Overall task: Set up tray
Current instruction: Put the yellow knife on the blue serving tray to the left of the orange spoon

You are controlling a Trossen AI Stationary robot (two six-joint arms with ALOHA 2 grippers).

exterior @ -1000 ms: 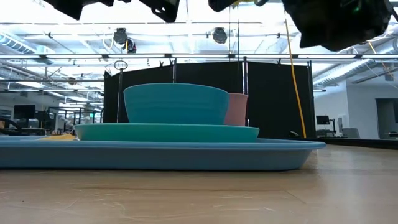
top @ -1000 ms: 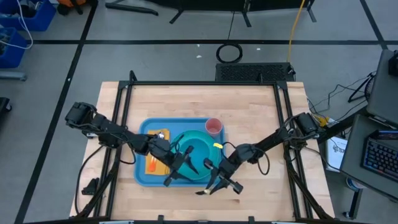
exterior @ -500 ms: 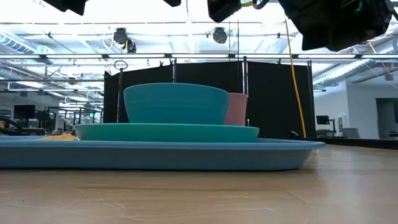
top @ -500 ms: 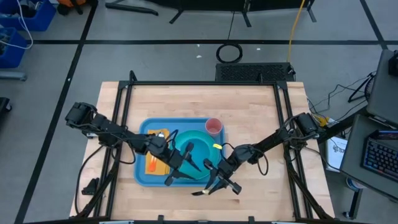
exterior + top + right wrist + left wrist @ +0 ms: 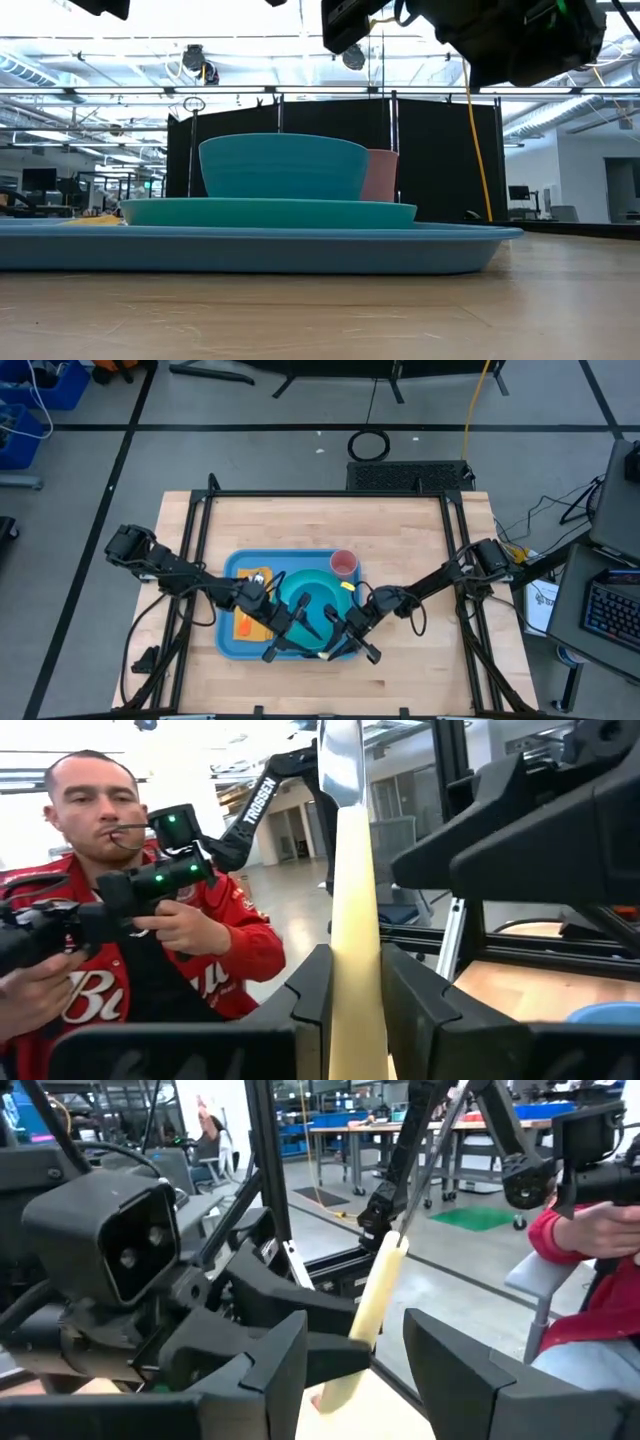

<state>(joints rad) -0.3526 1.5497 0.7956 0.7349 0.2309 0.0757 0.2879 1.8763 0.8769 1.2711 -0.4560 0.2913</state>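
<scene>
Holding a cream-handled utensil (image 5: 352, 920) clamped in my right gripper (image 5: 345, 643) over the tray's (image 5: 232, 645) near edge, handle upright, left gripper (image 5: 355, 1355) half-open just beside it, equally near.

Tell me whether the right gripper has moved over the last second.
Yes. In the high view the right gripper has shifted from beyond the tray's near edge to over its rim, toward the left gripper.
</scene>
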